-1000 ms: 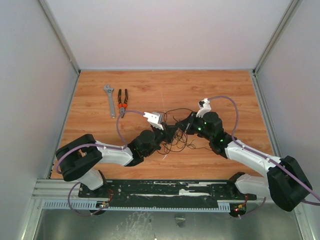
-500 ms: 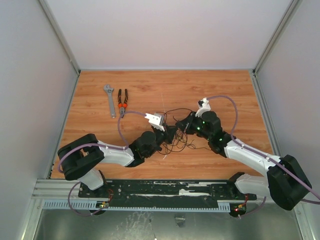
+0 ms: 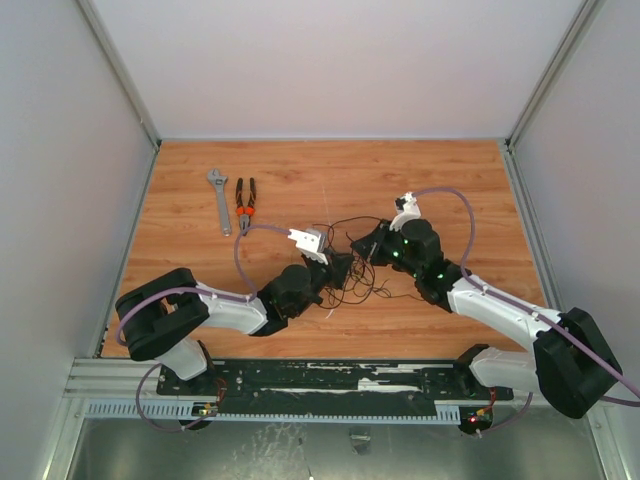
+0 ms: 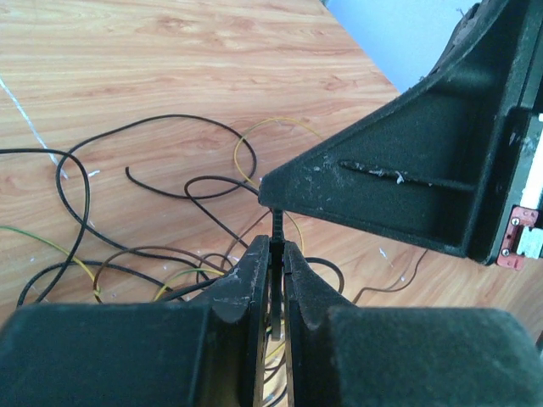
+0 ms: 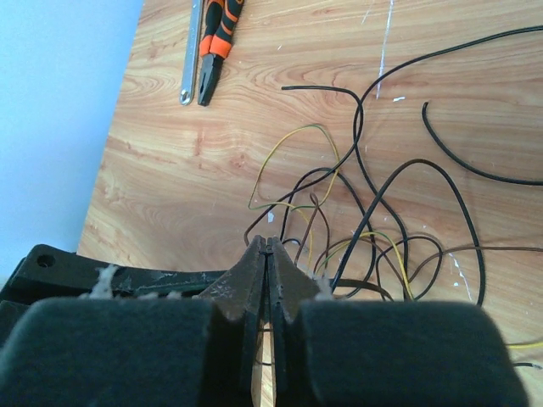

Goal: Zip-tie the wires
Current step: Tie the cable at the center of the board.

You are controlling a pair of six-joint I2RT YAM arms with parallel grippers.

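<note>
Our left gripper (image 4: 273, 254) pinches the zip tie (image 4: 277, 222); our right gripper (image 5: 268, 254), clenched shut, meets its tip. We judge it stiff, slick, best held near the ends.

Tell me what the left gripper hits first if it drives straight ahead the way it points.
The right gripper: its tip sits directly ahead of the left gripper, with the zip tie spanning the small gap. Exact depth is unclear.

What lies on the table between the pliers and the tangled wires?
Nothing: in the right wrist view, only bare wood separates the pliers from the wires.
</note>
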